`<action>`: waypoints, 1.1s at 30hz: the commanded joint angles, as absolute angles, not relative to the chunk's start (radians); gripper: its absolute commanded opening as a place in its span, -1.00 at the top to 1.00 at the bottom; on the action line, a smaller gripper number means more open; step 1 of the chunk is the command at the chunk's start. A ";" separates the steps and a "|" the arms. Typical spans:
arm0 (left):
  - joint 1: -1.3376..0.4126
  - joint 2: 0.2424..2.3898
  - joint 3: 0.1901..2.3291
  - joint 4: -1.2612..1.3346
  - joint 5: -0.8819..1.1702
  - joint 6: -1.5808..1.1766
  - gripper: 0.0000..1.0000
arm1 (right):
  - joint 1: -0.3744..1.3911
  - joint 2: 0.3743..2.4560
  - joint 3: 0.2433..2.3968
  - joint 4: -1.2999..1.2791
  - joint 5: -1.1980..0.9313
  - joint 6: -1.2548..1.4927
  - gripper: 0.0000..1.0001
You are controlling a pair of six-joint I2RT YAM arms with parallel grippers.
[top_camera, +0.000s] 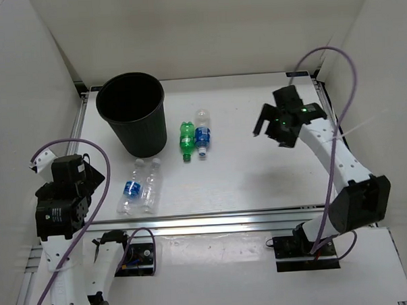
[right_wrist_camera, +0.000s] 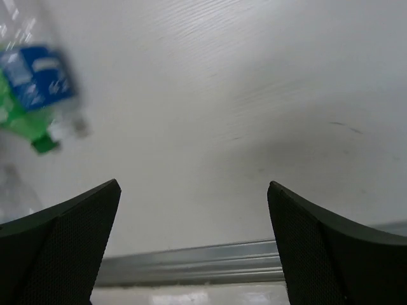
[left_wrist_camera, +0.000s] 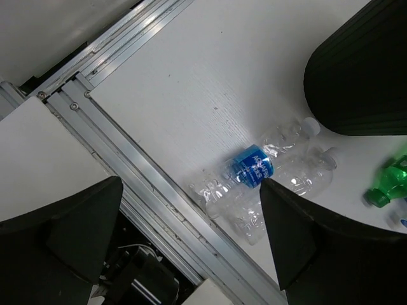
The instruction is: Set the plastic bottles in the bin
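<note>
At the near edge of the table [top_camera: 258, 177], the left gripper [left_wrist_camera: 191, 183] hung with its jaws spread wide and nothing between them. It was near the blue-labelled clear bottle [top_camera: 130, 188] and the plain clear bottle [top_camera: 151, 186], which lay side by side. Farther back, the green bottle [top_camera: 187, 141] and a second blue-labelled bottle [top_camera: 202, 133] lay together just right of the bin [top_camera: 145, 131]. The right gripper [right_wrist_camera: 193, 184], likewise spread and empty, hovered well to their right. With all four bottles on the table, I judged nothing done and every bottle left to move. The bin's inside was too dark to read, and the right wrist view showed the far bottles blurred and cropped.
</note>
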State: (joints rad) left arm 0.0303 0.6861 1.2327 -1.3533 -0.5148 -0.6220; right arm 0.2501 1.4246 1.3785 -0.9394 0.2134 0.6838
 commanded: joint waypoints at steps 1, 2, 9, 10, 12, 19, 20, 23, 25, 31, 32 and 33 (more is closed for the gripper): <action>0.026 0.707 1.230 -1.381 -0.523 -0.621 -1.00 | 0.324 1.523 1.405 -0.769 -0.087 0.474 -1.00; 0.026 0.707 1.230 -1.365 -0.523 -0.621 -1.00 | 0.324 1.631 1.435 -0.758 -0.183 0.454 -1.00; 0.026 0.698 1.106 -1.243 -0.523 -0.630 -1.00 | 0.379 2.017 1.845 -0.737 -0.466 0.434 -1.00; 0.026 0.698 1.106 -1.229 -0.523 -0.650 -1.00 | 0.379 2.048 1.885 -0.709 -0.482 0.455 -1.00; 0.026 0.698 1.097 -1.212 -0.500 -0.650 -1.00 | 0.358 2.103 1.951 -0.687 -0.527 0.510 -1.00; 0.026 0.707 1.063 -1.207 -0.480 -0.650 -1.00 | 0.348 2.328 2.120 -0.640 -0.644 0.558 -1.00; 0.026 0.707 1.054 -1.207 -0.480 -0.641 -1.00 | 0.348 2.339 2.120 -0.629 -0.644 0.581 -1.00; 0.026 0.716 1.054 -1.218 -0.480 -0.632 -1.00 | 0.348 2.384 2.108 -0.592 -0.658 0.590 -1.00; 0.026 0.716 1.063 -1.218 -0.471 -0.621 -1.00 | 0.348 2.422 2.117 -0.583 -0.670 0.591 -1.00; 0.026 0.735 1.081 -1.229 -0.437 -0.594 -1.00 | 0.348 2.540 2.241 -0.532 -0.738 0.627 -1.00; 0.026 0.735 1.091 -1.241 -0.437 -0.594 -1.00 | 0.348 2.563 2.250 -0.519 -0.738 0.637 -1.00; 0.026 0.745 1.091 -1.241 -0.437 -0.594 -1.00 | 0.348 2.572 2.250 -0.508 -0.747 0.646 -1.00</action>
